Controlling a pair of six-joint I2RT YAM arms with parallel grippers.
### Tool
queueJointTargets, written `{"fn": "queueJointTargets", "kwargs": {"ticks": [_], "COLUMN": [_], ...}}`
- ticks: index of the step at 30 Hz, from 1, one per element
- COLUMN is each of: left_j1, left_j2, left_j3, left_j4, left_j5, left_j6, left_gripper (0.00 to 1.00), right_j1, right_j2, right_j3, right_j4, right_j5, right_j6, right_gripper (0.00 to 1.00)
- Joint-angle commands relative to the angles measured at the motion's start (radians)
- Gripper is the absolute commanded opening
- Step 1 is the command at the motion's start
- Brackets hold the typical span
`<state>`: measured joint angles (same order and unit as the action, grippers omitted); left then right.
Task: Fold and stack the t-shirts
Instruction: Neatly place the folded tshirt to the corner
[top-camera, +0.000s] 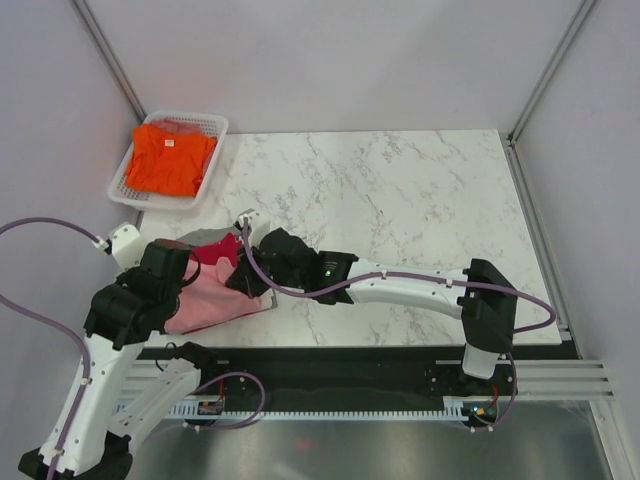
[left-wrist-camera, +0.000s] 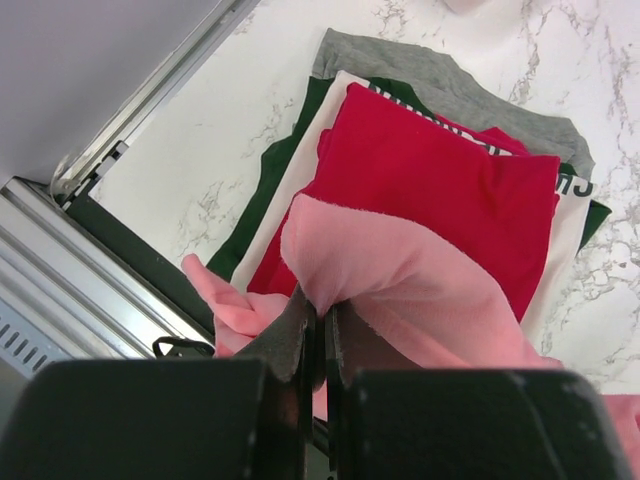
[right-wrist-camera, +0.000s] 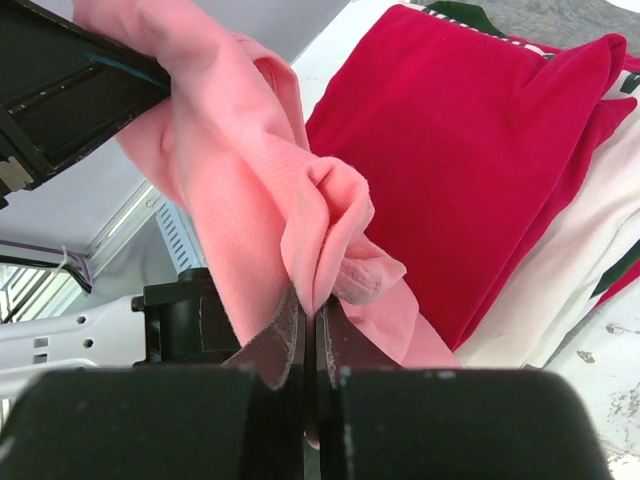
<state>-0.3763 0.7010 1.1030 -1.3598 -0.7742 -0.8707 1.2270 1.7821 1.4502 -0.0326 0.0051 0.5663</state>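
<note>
Marble-patterned counter (top-camera: 400, 200), near left corner: the left fingers (left-wrist-camera: 300, 340) are pressed tightly together on a fold of the pink t-shirt (left-wrist-camera: 400, 270), while the right fingers (right-wrist-camera: 290, 335) are clamped just as narrowly on another gathered edge of it, so the garment hangs lifted between the two arms. Only the overhead camera takes in the whole scene. It shows both arms meeting over the pile by the front edge and, well apart at the far left corner, an orange t-shirt (top-camera: 172, 158) lying in a white mesh basket (top-camera: 216, 124). The wrist cameras supply what that view blurs, the layers of the stack. A red t-shirt (left-wrist-camera: 430, 180) lies folded on top, with a white t-shirt (left-wrist-camera: 565, 235) bearing dark lettering under it, then a dark green garment (left-wrist-camera: 265, 190) and a grey t-shirt (left-wrist-camera: 450, 85) jutting out at the far side. The pink cloth looks soft, creased and bunched at each pinch point, its loose part trailing across the near edge of the red one. From the right wrist it is also seen hanging from the left gripper's fingertips.
</note>
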Motion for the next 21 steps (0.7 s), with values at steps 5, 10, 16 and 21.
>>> {"fn": "queueJointTargets", "kwargs": {"ticks": [5,10,16,21], "left_j1": [0.005,0.008,0.036,0.199], "left_j2": [-0.023,-0.035,-0.002,0.020], "left_j3": [-0.018,-0.035,-0.054,-0.097], "left_j4": [0.045,0.065,0.114,0.240], "left_j5": [0.058,0.062,0.078,0.214], "left_j6": [-0.024,-0.021,0.022,0.142], "left_gripper": [0.02,0.02,0.02,0.02], "right_j1": [0.011,0.011,-0.004,-0.029], "right_j2": [-0.046,-0.018,0.014,0.033], "right_j3": [0.018,0.039,0.064,0.075], "right_j4": [0.020,0.011,0.010,0.010], "right_j5": [-0.002,-0.004,-0.034,-0.048], "right_j6": [0.023,0.027,0.035,0.038], "right_gripper": [0.00,0.00,0.00,0.00]}}
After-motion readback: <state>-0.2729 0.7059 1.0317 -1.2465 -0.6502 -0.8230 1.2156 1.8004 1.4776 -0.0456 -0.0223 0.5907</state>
